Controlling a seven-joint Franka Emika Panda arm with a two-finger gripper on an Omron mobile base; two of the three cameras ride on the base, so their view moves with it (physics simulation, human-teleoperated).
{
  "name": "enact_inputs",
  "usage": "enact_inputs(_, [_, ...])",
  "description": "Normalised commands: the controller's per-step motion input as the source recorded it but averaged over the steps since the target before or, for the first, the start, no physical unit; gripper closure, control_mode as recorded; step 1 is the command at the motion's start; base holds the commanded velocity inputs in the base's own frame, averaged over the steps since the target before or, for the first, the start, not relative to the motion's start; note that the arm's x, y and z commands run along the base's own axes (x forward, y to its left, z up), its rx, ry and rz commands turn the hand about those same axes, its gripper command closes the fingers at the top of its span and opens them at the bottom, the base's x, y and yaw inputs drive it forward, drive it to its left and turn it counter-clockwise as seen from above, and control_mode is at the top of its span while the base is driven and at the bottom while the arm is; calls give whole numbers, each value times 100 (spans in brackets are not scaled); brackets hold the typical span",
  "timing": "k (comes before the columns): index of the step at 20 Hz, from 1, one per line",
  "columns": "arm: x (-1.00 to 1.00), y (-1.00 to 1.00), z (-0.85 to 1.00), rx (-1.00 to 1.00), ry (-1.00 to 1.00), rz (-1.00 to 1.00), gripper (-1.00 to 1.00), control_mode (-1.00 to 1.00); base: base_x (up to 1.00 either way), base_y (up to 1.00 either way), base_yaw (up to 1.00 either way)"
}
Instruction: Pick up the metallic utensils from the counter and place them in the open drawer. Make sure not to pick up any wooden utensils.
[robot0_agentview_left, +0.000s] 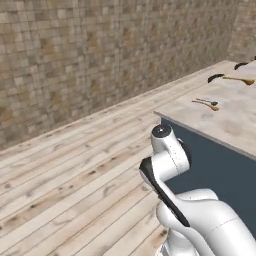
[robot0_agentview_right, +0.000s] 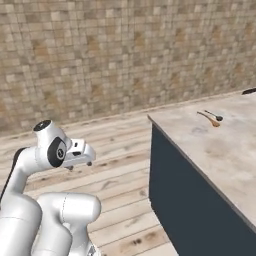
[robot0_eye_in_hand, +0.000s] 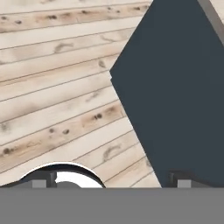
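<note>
Right base view: arm (robot0_agentview_right: 37, 165) folded, fingers (robot0_agentview_right: 80, 159) apart.

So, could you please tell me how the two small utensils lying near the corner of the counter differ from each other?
The wooden spoon is light tan-orange along its whole length, while the other spoon looks dark and thinner. The wooden spoon lies nearer the counter corner; the other spoon lies just beyond it. They share similar length, lie flat, close together and roughly parallel.

No legible text or labels
</note>
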Motion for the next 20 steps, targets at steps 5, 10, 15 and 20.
enact_inputs(5, [0, 0, 0, 0, 0, 0, -100, 100, 100, 100, -45])
enact_inputs(10, [0, 0, 0, 0, 0, 0, -100, 100, 100, 100, -44])
enact_inputs(15, [0, 0, 0, 0, 0, 0, -100, 100, 100, 100, -43])
enact_inputs(20, [0, 0, 0, 0, 0, 0, -100, 100, 100, 100, -39])
